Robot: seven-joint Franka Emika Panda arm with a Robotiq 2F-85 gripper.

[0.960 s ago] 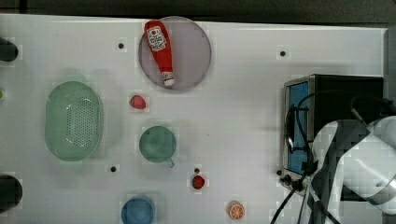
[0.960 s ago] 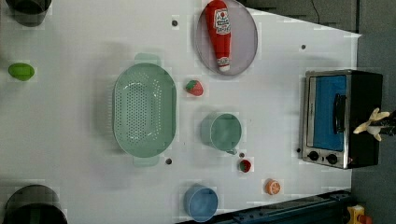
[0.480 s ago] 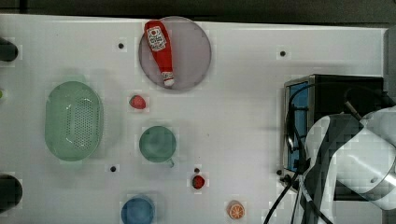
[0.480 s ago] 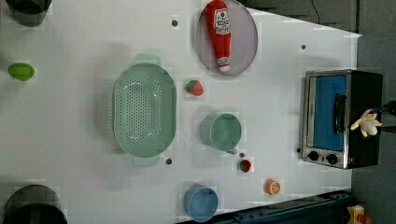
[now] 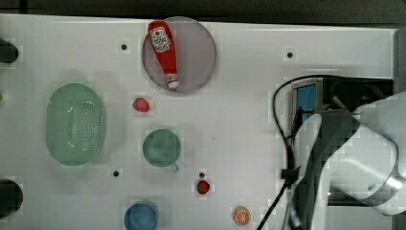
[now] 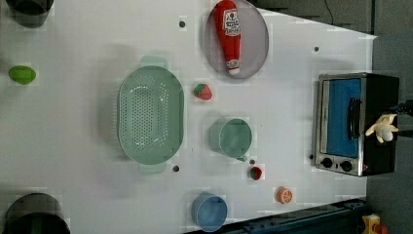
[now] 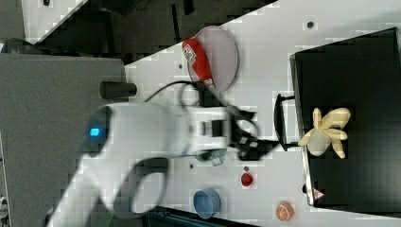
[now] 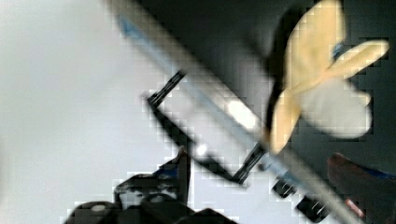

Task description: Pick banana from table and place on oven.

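The banana (image 7: 326, 132) lies free on the black top of the oven (image 7: 354, 71), near its front edge, with its strips splayed. In the left view the banana (image 6: 384, 129) rests at the right side of the oven (image 6: 341, 122), above the blue glass door. My gripper (image 7: 262, 135) is open and holds nothing; it hovers in front of the door handle, apart from the banana. The wrist view looks down on the banana (image 8: 322, 93) and the oven's silver front frame. In the top view my arm (image 5: 344, 163) covers most of the oven (image 5: 306, 96) on the white table (image 5: 239, 120).
A ketchup bottle (image 5: 163, 50) lies on a grey plate (image 5: 196, 57). A green colander (image 5: 75, 123), a teal cup (image 5: 162, 147), a blue cup (image 5: 141, 216), two strawberries (image 5: 140, 104) and an orange slice (image 5: 242, 215) are spread over the table. A black cable (image 5: 282, 143) hangs by the oven.
The arm has grown larger in the top view and shifted toward the top view's left, over the oven. The banana has shifted slightly toward the door side of the oven top.
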